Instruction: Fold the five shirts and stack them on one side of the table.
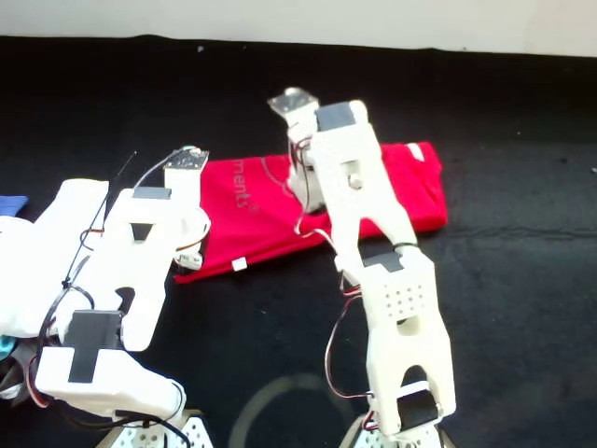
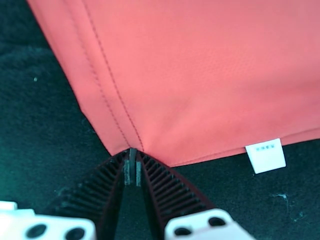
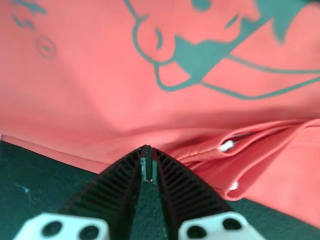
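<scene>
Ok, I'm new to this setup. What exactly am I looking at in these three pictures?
Two small white robot arms sit side by side at a black table. The high view looks down on both: the left arm and the right arm. The other two pictures come from a camera on each wrist, looking out along that arm's black ribbed fingers. A red shirt lies on the table. The left gripper is shut on a hemmed corner of it, near a white tag. The right gripper is shut on an edge near the dark print.
</scene>
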